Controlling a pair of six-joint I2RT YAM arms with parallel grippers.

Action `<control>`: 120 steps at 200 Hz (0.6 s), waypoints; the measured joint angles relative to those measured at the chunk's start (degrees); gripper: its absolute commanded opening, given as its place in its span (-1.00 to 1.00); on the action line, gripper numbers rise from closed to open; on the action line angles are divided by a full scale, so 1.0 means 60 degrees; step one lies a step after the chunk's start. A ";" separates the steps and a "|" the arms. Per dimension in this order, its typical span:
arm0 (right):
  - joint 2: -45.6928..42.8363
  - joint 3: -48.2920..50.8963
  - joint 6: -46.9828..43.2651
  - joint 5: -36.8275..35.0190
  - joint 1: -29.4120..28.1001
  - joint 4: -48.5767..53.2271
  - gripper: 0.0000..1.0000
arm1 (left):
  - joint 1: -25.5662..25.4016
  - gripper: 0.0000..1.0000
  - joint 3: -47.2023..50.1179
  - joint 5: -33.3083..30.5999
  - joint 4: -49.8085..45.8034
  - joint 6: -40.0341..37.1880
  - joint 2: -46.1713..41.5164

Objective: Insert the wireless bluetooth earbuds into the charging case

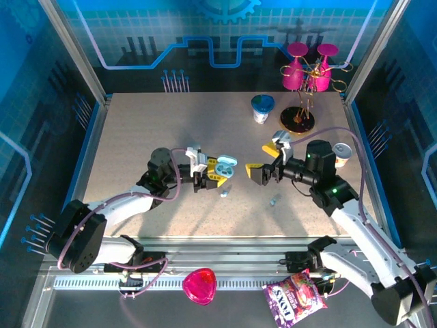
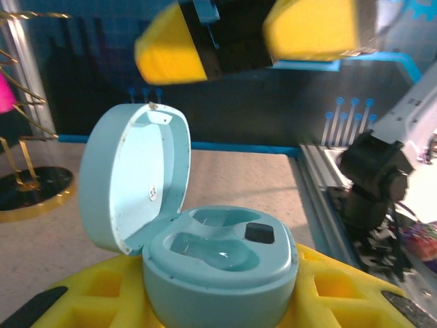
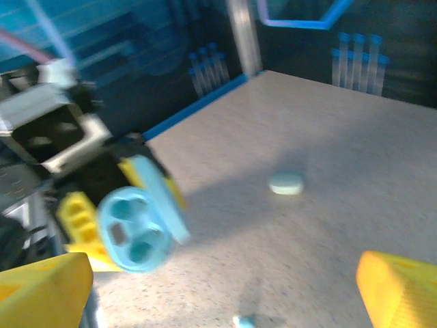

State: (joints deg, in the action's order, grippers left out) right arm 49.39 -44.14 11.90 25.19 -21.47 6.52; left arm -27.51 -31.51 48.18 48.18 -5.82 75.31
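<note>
My left gripper (image 1: 215,172) is shut on the pale-blue charging case (image 1: 224,167), held well above the table with its lid (image 2: 133,178) swung open. In the left wrist view the case (image 2: 218,266) sits between my yellow fingers (image 2: 355,287), and both of its wells are empty. My right gripper (image 1: 263,159) hovers open just right of the case, with nothing between its fingers (image 3: 399,290). One earbud (image 1: 223,194) lies on the table below the case, another (image 1: 274,201) under the right gripper. The right wrist view shows the case (image 3: 133,229), an earbud (image 3: 286,183) and a larger pale oval thing.
Pink glasses hang on a gold rack (image 1: 307,72) at the back right, with a blue-lidded cup (image 1: 263,108) beside it. Another cup (image 1: 341,154) stands behind my right arm. A pink heart-shaped piece (image 1: 199,285) and a candy bag (image 1: 295,298) lie on the near rail.
</note>
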 measured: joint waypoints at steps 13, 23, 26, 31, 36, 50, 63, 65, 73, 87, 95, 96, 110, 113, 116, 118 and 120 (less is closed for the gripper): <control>-0.0164 0.0372 0.0576 -0.0474 0.0419 0.0040 0.99 | 0.0000 -0.40 0.0178 -0.0335 0.0543 0.0175 -0.0007; -0.0266 0.0601 0.0911 -0.0849 0.0623 0.0215 0.99 | 0.0000 -0.39 0.0273 -0.0535 0.0849 0.0244 -0.0011; -0.0295 0.0652 0.1013 -0.0954 0.0663 0.0291 0.99 | 0.0000 -0.40 0.0288 -0.0579 0.0918 0.0251 -0.0011; -0.0331 0.0721 0.1122 -0.1122 0.0714 0.0441 0.99 | 0.0000 -0.40 0.0306 -0.0656 0.1020 0.0288 -0.0011; -0.0361 0.0780 0.1246 -0.1322 0.0747 0.0670 0.97 | 0.0000 -0.39 0.0317 -0.0750 0.1111 0.0328 -0.0011; -0.0317 0.0787 0.1523 -0.1909 0.0783 0.1428 0.95 | 0.0000 -0.39 0.0335 -0.0933 0.1344 0.0452 -0.0011; -0.0098 0.0750 0.1781 -0.2463 0.0823 0.2259 0.92 | 0.0000 -0.39 0.0346 -0.1089 0.1526 0.0528 -0.0011; -0.0033 0.0750 0.1818 -0.2539 0.0834 0.2375 0.91 | 0.0000 -0.40 0.0346 -0.1107 0.1552 0.0532 -0.0011; 0.0186 0.0750 0.1967 -0.2805 0.0845 0.2841 0.89 | 0.0000 -0.40 0.0350 -0.1188 0.1683 0.0572 -0.0011; 0.0470 0.0863 0.2222 -0.3049 0.0841 0.3373 0.84 | 0.0000 -0.40 0.0350 -0.1315 0.1916 0.0678 -0.0007; 0.0539 0.1002 0.2393 -0.3136 0.0841 0.3537 0.82 | -0.0004 -0.39 0.0350 -0.1351 0.2033 0.0732 -0.0007; 0.0546 0.1016 0.2404 -0.3144 0.0841 0.3548 0.82 | -0.0004 -0.39 0.0350 -0.1359 0.2058 0.0739 -0.0004; 0.0612 0.1304 0.2681 -0.3228 0.0805 0.3701 0.79 | -0.0004 -0.40 0.0350 -0.1410 0.2299 0.0780 0.0029; 0.0630 0.1359 0.2732 -0.3264 0.0780 0.3730 0.78 | -0.0004 -0.39 0.0350 -0.1421 0.2339 0.0783 0.0033; 0.0652 0.1417 0.2790 -0.3289 0.0750 0.3756 0.77 | -0.0004 -0.39 0.0350 -0.1424 0.2379 0.0805 0.0047; 0.0674 0.1453 0.2820 -0.3304 0.0718 0.3767 0.77 | -0.0007 -0.40 0.0350 -0.1424 0.2415 0.0820 0.0055; 0.0685 0.1479 0.2845 -0.3326 0.0699 0.3778 0.76 | -0.0007 -0.40 0.0350 -0.1424 0.2444 0.0820 0.0062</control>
State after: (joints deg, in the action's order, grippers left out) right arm 53.49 -35.27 28.97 5.23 -17.28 29.19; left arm -27.55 -29.41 39.64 62.85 -0.91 75.68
